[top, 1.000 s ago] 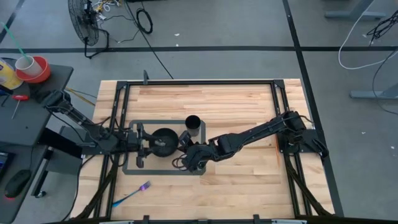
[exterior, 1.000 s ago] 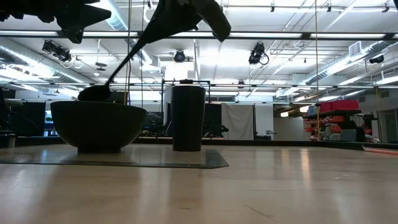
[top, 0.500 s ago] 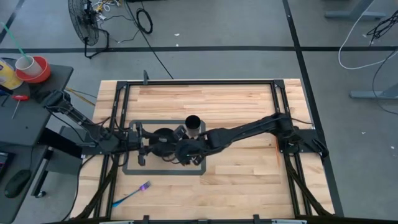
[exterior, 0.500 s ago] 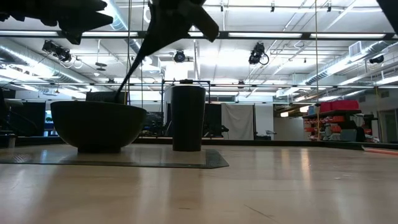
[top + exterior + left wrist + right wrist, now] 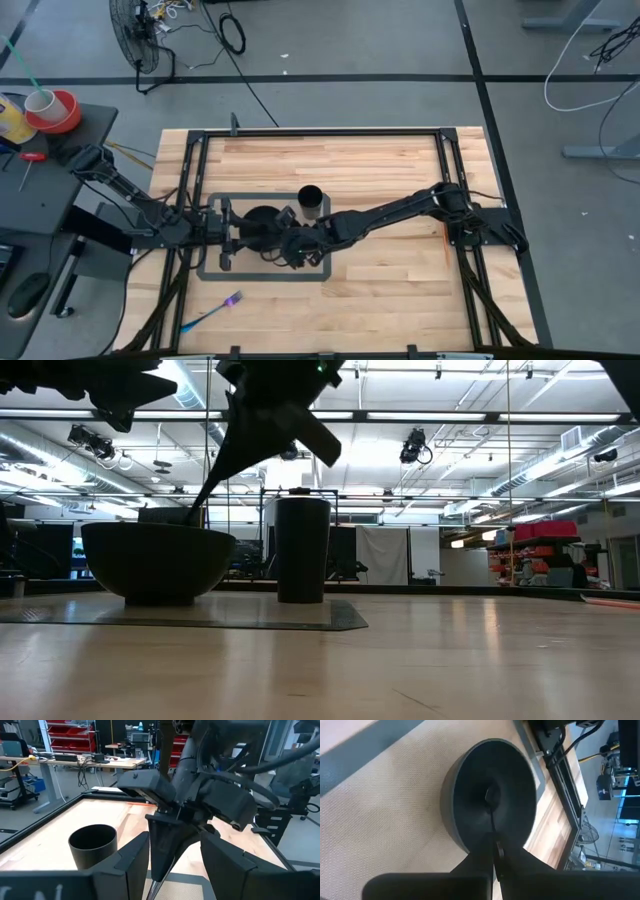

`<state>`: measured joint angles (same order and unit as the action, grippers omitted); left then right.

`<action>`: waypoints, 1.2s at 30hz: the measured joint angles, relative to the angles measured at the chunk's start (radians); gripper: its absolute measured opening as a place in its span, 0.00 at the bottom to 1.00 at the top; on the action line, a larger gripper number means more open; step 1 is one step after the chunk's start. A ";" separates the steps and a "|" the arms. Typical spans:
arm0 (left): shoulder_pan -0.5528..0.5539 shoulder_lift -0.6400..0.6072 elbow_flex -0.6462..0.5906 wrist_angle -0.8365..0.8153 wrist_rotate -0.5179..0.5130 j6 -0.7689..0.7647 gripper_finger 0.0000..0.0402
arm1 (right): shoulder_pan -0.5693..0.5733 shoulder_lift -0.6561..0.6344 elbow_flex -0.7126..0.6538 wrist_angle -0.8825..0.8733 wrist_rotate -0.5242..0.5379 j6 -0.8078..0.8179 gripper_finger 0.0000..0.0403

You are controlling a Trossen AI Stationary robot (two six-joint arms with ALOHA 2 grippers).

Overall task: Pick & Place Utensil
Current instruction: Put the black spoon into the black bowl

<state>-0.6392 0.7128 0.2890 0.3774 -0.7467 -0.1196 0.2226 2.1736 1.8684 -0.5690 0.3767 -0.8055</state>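
High view: looking straight down, taking in whole table point(image 5: 400, 300) and floor around. Low view: sitting at tabletop level, facing across wood into room. Left wrist view: looking close past own fingers toward cup point(image 5: 93, 845). Right wrist view: looking down close onto bowl point(image 5: 490, 802). High and low views are sharing bowl, cup.

The dark utensil point(image 5: 492, 812) slants down into the black bowl point(image 5: 470, 785), its scoop end low in the bowl's middle and its thin handle rising out over the rim. The round, deep bowl sits upright on the grey mat point(image 5: 318, 270), just beside the black cup point(image 5: 310, 198).
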 joint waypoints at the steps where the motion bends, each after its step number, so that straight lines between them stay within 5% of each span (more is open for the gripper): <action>1: 0.000 0.000 0.000 -0.002 0.000 0.000 0.45 | -0.001 -0.001 -0.012 0.010 0.001 0.001 0.02; 17: 0.000 0.000 0.000 -0.014 0.000 0.000 0.45 | 0.001 -0.002 -0.052 0.048 0.030 -0.021 0.03; 36: 0.000 0.000 0.000 -0.025 0.000 0.000 0.45 | 0.030 -0.002 -0.052 0.023 0.052 -0.001 0.20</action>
<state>-0.6392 0.7129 0.2890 0.3527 -0.7467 -0.1192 0.2527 2.1719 1.8168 -0.5464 0.4282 -0.8069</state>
